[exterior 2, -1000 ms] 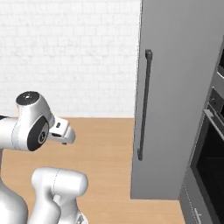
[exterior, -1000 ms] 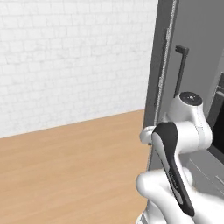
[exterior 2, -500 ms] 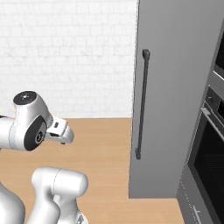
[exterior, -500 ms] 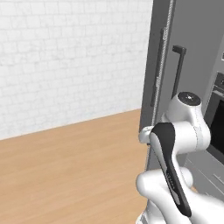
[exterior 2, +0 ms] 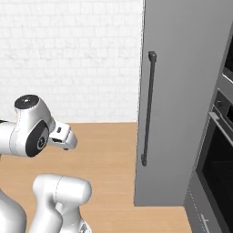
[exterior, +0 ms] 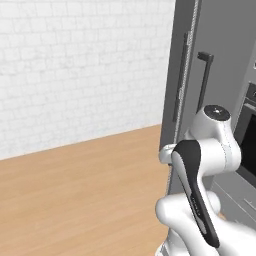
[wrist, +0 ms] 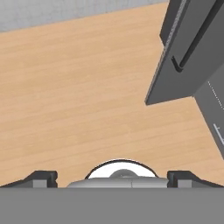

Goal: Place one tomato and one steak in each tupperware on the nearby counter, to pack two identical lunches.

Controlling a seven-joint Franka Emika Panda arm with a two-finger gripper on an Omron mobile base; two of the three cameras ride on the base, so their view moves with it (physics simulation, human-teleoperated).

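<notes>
The tomato, steak, tupperware and counter are all out of view. In the hand view my gripper (wrist: 113, 178) points down at bare wooden floor (wrist: 74, 96). Its two dark fingertips (wrist: 41, 177) stand far apart at the bottom edge, open, with nothing between them. The white arm is folded up close to the base, and its elbow joint (exterior 2: 29, 127) sits at the left of the right base view.
A tall grey fridge (exterior 2: 182, 91) with a long dark vertical handle (exterior 2: 148, 109) stands just ahead on the right. Its lower corner (wrist: 175, 70) reaches into the hand view. A built-in oven (exterior 2: 218, 168) adjoins it further right. White brick wall (exterior: 75, 75) lies behind, with wood floor (exterior: 75, 200) to the left.
The whole picture has shifted slightly, so the camera moved with the base: the fridge edge drifted a little left in the right base view and more of the oven shows. The gripper stays open.
</notes>
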